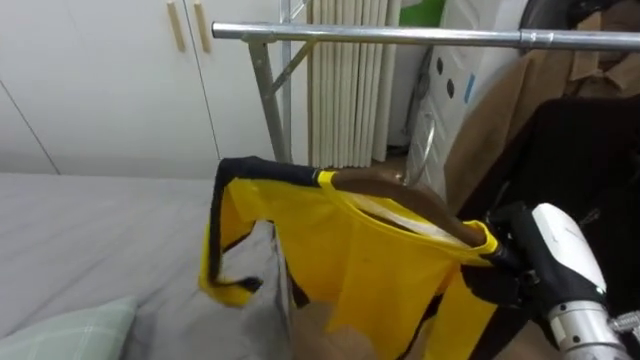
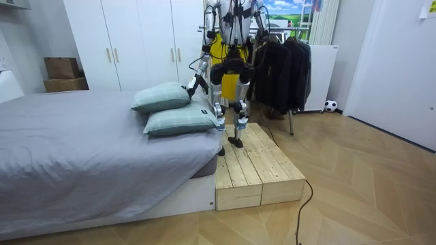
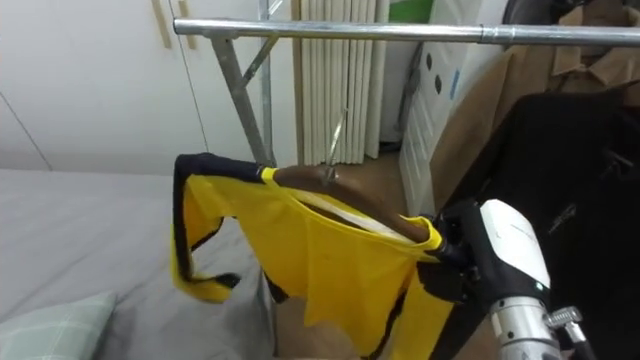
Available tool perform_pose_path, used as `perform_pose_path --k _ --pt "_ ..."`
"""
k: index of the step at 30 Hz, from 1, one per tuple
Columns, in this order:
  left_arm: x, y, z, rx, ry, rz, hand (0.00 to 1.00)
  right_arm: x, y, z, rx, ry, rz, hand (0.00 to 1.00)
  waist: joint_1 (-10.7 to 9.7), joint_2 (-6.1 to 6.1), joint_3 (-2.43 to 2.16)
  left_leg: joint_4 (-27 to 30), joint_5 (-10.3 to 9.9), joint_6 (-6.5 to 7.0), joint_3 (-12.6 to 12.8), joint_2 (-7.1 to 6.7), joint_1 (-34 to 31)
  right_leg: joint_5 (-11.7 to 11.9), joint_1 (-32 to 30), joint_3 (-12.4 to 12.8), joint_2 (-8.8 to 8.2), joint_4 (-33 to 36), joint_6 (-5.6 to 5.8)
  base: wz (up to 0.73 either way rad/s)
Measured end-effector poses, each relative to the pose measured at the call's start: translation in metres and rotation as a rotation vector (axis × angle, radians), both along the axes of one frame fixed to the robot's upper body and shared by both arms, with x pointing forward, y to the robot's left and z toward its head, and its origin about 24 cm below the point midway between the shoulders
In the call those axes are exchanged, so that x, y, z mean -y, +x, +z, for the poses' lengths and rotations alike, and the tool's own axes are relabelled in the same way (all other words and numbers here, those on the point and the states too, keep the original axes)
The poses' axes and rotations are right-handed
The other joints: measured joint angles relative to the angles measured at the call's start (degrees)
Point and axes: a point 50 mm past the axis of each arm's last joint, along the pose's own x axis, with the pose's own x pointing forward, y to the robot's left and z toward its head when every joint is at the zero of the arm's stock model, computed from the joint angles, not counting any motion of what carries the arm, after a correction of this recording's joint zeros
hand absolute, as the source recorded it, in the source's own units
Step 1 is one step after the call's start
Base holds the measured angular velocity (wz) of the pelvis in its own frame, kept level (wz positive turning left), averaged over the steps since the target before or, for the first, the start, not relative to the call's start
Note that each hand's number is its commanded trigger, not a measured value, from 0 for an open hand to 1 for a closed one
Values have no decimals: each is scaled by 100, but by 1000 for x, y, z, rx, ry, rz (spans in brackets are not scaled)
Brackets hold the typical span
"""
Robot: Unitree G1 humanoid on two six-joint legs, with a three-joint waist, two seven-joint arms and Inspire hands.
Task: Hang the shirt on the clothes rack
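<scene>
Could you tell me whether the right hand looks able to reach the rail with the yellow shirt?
Probably yes: the right hand grips the yellow shirt at the hanger's end below the rail, whose stretch above is bare; the dark coats hang further right.
</scene>
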Motion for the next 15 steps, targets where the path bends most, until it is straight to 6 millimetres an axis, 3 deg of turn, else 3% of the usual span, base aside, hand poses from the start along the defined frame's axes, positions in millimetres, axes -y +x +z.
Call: perform_pose_path --k 3,8,15 --pt "2 -7 -1 -23 -14 5 0 0 0 1 -4 5 -2 100 1 9 -5 -74 -6 17 243 53 48 75 -18 121 59 -88 6 -37" --pt "5 -23 -2 -85 -39 18 0 -6 0 -1 -7 -32 0 100 -6 9 -6 -304 -9 8 648 86 272 91 15 554 194 -66 17 -43" --pt "3 -27 -2 -96 -48 27 0 -7 0 -4 -40 -29 -11 100 -5 -41 -2 -421 -7 -13 668 85 412 83 106 581 228 -77 -34 -6"
